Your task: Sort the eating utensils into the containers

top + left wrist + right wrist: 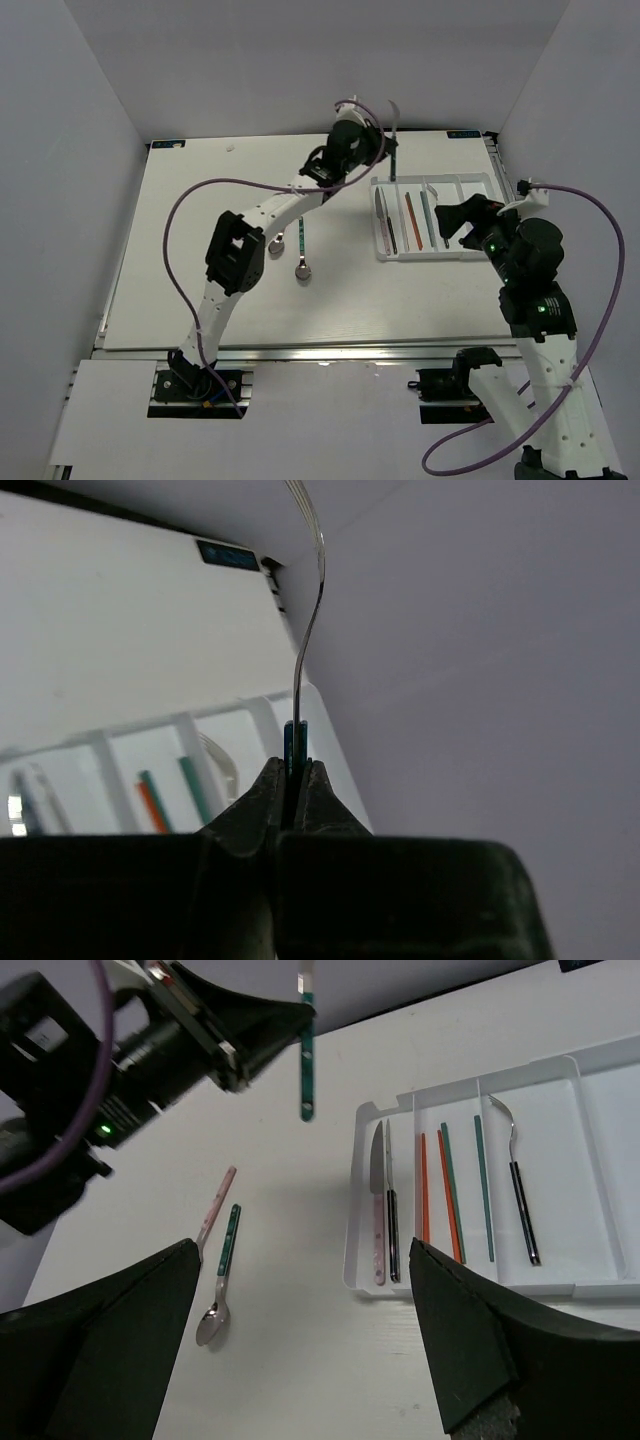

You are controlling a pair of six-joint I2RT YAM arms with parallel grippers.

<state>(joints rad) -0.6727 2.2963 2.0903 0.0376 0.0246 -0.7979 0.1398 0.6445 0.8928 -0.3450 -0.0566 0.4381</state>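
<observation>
Over the near-right part of the white tray (pixel 610 1180), the right gripper (pixel 454 228) is hovering with its jaws standing wide apart and holding nothing. Left of the tray, a teal-handled spoon (pixel 222 1270) and a pink-handled spoon (pixel 278 240) are lying side by side on the table, not yet sorted. Inside the tray, knives (pixel 380 1190) are filling the leftmost compartment, orange chopsticks (pixel 425 1190) are sharing the next with two teal ones, and a dark-handled utensil (pixel 520 1200) is resting in the third alone.

Beyond the tray's far-left corner, the left gripper (pixel 292 770) is pinching a teal-handled utensil (pixel 307 1055) where handle meets metal, jaws pressed together on it. The handle is dangling straight down in the air; whether it is a fork or a spoon I cannot tell.

Such a narrow pinch is risking a swing or slip as the arm is carrying it. The hanging tip could catch the tray's far rim or a divider and drop into the wrong compartment. The right arm is also waiting close enough to invite a collision.

Under the tray, the pale matte table (pixel 200 250) is offering little friction, and plain grey-white walls (pixel 80 120) are closing the far side.
</observation>
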